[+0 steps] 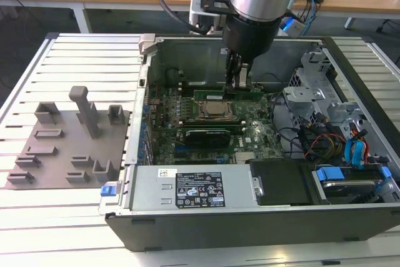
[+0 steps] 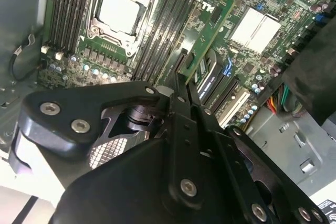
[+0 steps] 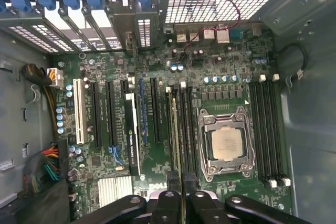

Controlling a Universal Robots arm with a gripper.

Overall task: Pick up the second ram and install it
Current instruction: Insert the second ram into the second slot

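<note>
My gripper [image 1: 240,84] reaches down into the open computer case and is shut on the second ram [image 1: 212,95], a long thin green stick held on edge. The stick is held up above the black memory slots just beside the CPU socket [image 1: 215,112], on its near side in the exterior view. Seen edge-on in the first wrist view, the ram [image 3: 175,140] runs out from my gripper [image 3: 178,191] and lines up with a slot next to the socket [image 3: 227,142]. The second wrist view shows the ram [image 2: 207,43] ahead of my gripper [image 2: 181,76]. It is not seated.
A wide black module [image 1: 203,136] stands in the board in front of the socket. The power supply [image 1: 187,189] lies along the case's front; a drive cage with cables [image 1: 337,136] is at the exterior view's right. A grey tray with blocks [image 1: 69,142] sits at its left.
</note>
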